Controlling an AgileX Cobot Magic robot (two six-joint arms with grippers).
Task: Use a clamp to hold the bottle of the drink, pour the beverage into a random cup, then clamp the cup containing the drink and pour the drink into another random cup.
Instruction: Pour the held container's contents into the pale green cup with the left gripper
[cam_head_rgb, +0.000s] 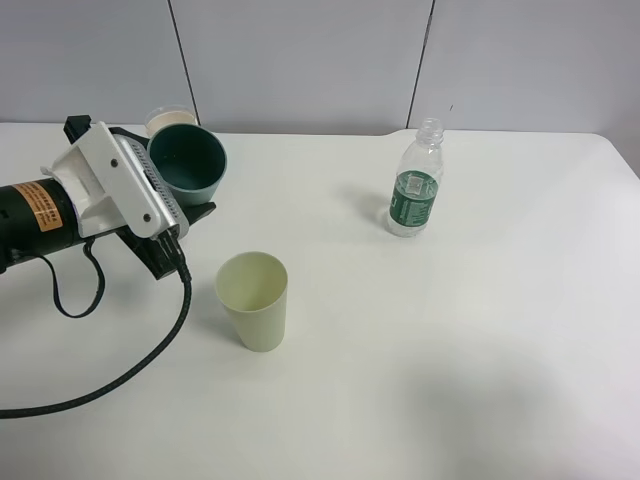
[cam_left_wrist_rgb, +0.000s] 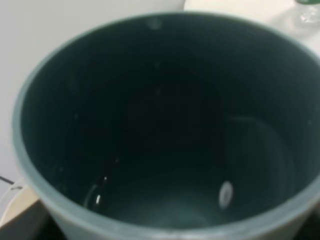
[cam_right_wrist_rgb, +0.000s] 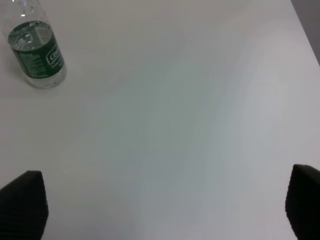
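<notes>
Teal tumbler (cam_left_wrist_rgb: 160, 115) fills the left wrist view almost from side to side, its dark smooth inside facing the lens and a few bright glints low down near the bottom; whether those mark liquid I cannot tell. From the high camera the same teal tumbler (cam_head_rgb: 187, 165) sits near the far left corner of the white table (cam_head_rgb: 450, 360), tilted so that its mouth faces up and toward the viewer. It is clamped in the left gripper (cam_head_rgb: 182, 192), whose white body and black fingers close against its wall. Just behind the tumbler's rim the top of a pale cup (cam_head_rgb: 170, 119) shows, mostly hidden. A black cable (cam_head_rgb: 150, 350) trails from the left arm across the front left part of the table. The pale yellow-green tumbler (cam_head_rgb: 253, 298) stands upright left of the middle, nearer the front edge than the teal one and apart from it. The bottle (cam_head_rgb: 415, 190) stands upright and uncapped, right of the middle and close to the far edge, well apart from both tumblers; its green label band wraps the lower body. In the right wrist view the bottle (cam_right_wrist_rgb: 37, 55) stands on bare table. The right gripper (cam_right_wrist_rgb: 160, 210) hangs over the surface with its dark fingertips (cam_right_wrist_rgb: 22, 205) spread wide apart, holding nothing.
</notes>
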